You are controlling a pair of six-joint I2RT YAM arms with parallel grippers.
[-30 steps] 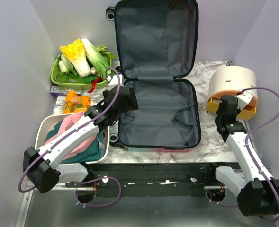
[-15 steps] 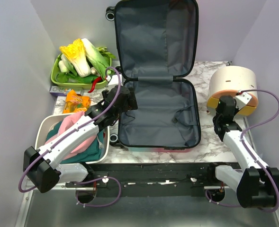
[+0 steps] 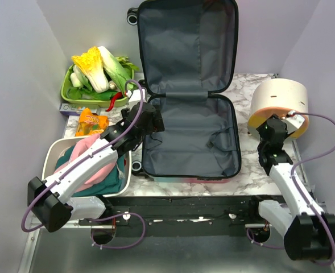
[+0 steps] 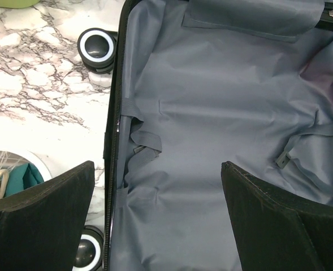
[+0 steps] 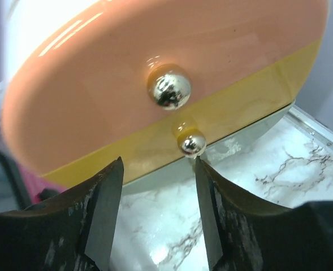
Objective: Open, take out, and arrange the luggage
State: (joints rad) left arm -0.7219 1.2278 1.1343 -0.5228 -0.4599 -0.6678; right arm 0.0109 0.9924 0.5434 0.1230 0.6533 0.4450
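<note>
The luggage [image 3: 190,136] lies open on the marble table, its lid [image 3: 187,45] standing against the back wall and its dark grey lining [image 4: 211,113] bare. My left gripper [image 3: 150,122] hangs over its left rim, jaws wide open [image 4: 158,166] with only lining between them. Two black wheels [image 4: 97,49] sit outside that rim. My right gripper [image 3: 268,129] is open [image 5: 158,164] in front of the cream cylindrical container [image 3: 278,99]. A small silver knob [image 5: 191,144] on the container's yellow drawer [image 5: 234,107] sits just at the right fingertip.
A white basin [image 3: 53,149] with folded clothes sits at the front left, under my left arm. Behind it are an orange snack packet [image 3: 91,121] and a green tray [image 3: 67,91] of vegetables. An orange drawer front [image 5: 98,73] with its own knob [image 5: 168,87] sits above the yellow one.
My right gripper has barely moved by the cream container, but its jaws have spread wider. The left arm has barely shifted.
</note>
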